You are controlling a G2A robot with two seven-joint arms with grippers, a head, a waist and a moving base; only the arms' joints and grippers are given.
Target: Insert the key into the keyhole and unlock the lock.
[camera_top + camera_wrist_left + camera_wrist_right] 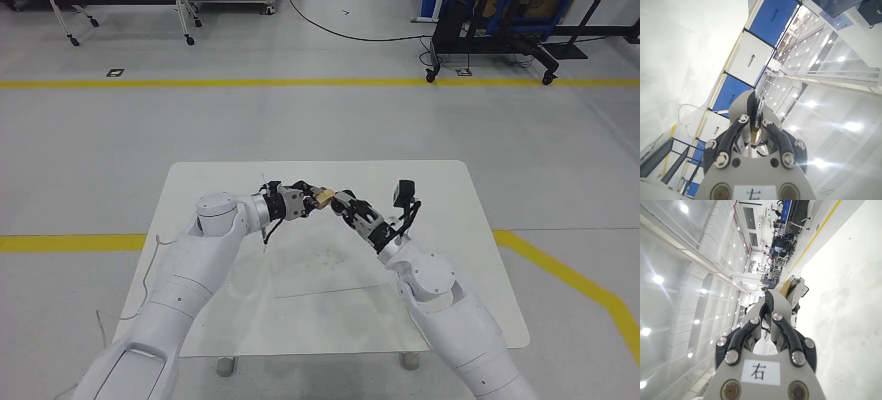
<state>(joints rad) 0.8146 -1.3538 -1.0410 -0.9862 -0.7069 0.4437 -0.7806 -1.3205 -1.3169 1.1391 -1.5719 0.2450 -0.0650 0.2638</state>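
Left pincer [758, 108] clamps the lock [322, 197], raised over the surface [450, 290]. Small, rigid, dense brass with slick faces, I judge; grip across its flat sides. Right pincer [772, 298], pinched closed, meets the lock; any key in it is hidden.

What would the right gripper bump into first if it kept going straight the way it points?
The brass padlock held in the left gripper: it sits just ahead of the right gripper, seemingly very close, though depth is hard to judge.
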